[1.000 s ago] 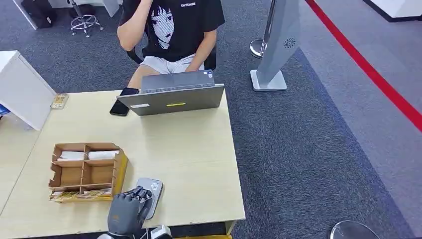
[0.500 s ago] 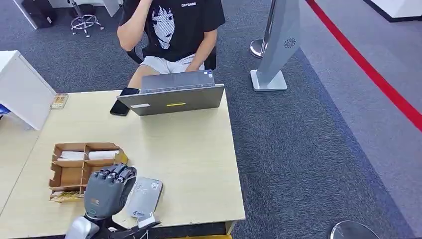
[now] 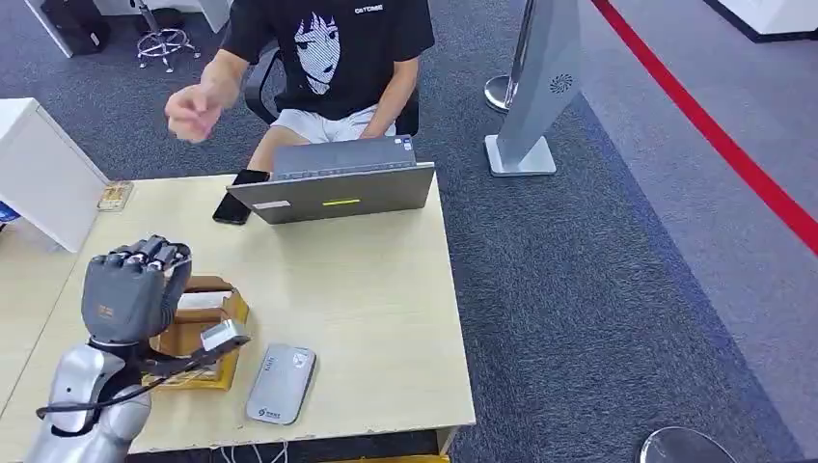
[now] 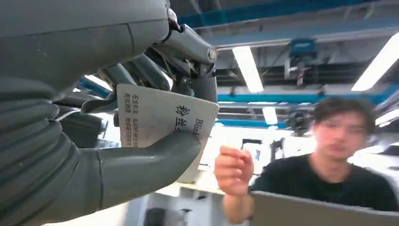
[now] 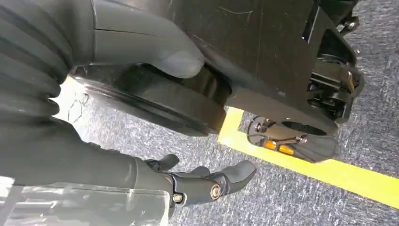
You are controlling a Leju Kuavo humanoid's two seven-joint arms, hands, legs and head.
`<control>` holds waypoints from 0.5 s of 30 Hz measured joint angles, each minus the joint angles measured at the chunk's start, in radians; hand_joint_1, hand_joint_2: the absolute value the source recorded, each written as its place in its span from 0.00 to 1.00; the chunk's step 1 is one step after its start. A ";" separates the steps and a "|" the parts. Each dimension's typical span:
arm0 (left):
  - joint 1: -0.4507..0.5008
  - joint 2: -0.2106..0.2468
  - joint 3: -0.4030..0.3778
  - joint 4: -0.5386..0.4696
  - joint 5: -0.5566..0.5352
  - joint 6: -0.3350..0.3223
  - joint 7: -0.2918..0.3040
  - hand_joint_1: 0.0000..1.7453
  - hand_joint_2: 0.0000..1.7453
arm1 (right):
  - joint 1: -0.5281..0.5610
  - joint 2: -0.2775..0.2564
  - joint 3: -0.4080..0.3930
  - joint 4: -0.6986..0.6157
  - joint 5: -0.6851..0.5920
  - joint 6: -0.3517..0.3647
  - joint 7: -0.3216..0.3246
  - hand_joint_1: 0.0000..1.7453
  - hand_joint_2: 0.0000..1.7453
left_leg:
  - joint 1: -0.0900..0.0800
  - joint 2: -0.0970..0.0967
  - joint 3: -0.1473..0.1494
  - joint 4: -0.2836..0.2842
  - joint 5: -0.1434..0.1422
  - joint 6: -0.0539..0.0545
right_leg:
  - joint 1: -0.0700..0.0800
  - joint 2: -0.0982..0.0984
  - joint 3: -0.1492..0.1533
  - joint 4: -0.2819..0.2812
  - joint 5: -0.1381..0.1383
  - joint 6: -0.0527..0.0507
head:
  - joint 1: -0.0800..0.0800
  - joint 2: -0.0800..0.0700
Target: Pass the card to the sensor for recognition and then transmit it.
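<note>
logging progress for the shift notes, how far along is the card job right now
Looks past the scan step, though no frame now proves it: the left hand is raised above the table, away from the grey sensor near the front edge. In hand: the card is pinched in that hand, facing the seated person. Left: the handover; the person's hand is raised but not touching the card. The right hand hangs open.

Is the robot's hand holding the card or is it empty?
Holding it. In the left wrist view the left hand pinches the white card between its thick thumb and dark fingers, lifted up toward the person.
</note>
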 joint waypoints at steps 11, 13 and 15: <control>-0.064 0.003 0.057 0.221 0.000 0.013 -0.025 1.00 1.00 | -0.003 0.000 0.001 0.000 0.011 0.003 0.003 0.00 1.00 | 0.000 0.000 0.000 0.000 0.000 0.000 | 0.000 0.001 0.000 0.000 0.000 0.000 | 0.000 0.000; -0.064 0.003 0.058 0.232 0.000 0.013 -0.026 1.00 1.00 | -0.003 0.000 0.001 0.000 0.011 0.003 0.003 0.00 1.00 | 0.000 0.000 0.000 0.000 0.000 0.000 | 0.000 0.001 -0.001 0.000 0.000 0.000 | 0.000 0.000; -0.065 0.002 0.058 0.239 0.000 0.013 -0.026 1.00 1.00 | -0.003 0.000 0.001 0.000 0.011 0.003 0.003 0.00 1.00 | 0.000 0.000 0.000 0.000 0.000 0.000 | 0.000 0.001 -0.001 0.000 0.000 0.000 | 0.000 0.000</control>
